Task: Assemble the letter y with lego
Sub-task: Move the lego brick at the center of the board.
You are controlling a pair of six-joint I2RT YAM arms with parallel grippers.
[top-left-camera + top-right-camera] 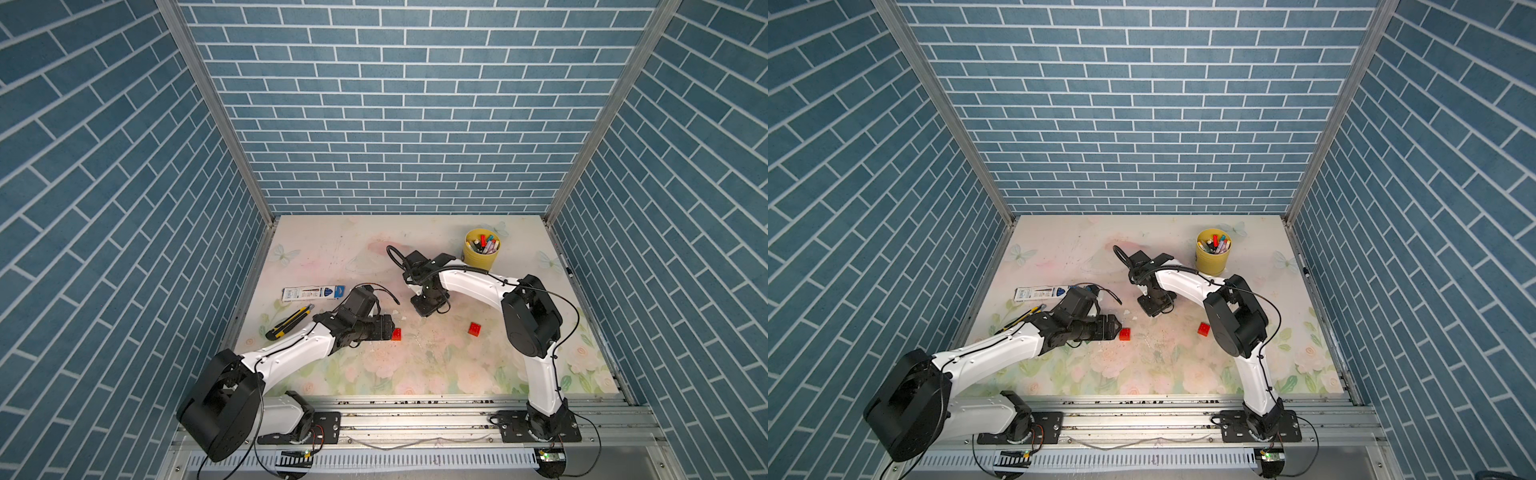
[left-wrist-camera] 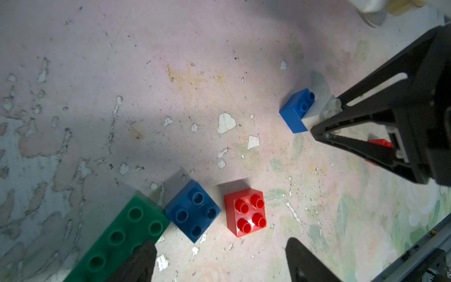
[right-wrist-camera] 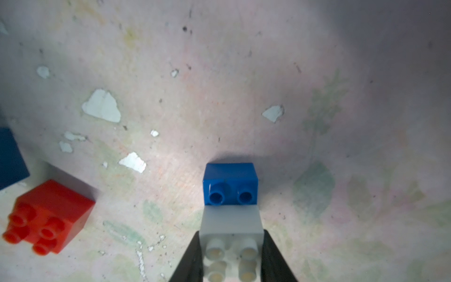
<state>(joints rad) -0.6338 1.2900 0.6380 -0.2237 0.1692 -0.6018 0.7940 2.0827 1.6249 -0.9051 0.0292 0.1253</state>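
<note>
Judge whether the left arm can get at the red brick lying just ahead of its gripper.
Probably yes: the left gripper is open, the red brick sits just beyond its fingertips with nothing between, and the blue brick beside it stands apart.

Six lego pieces were counted. There were two red: one red brick nearer the yellow cup, another red brick farther from it. There were two blue: one blue brick, another blue brick. There was one white brick and one green brick. Also one cup, one utility knife and one flat box. The marker pens were too crowded to count.
</note>
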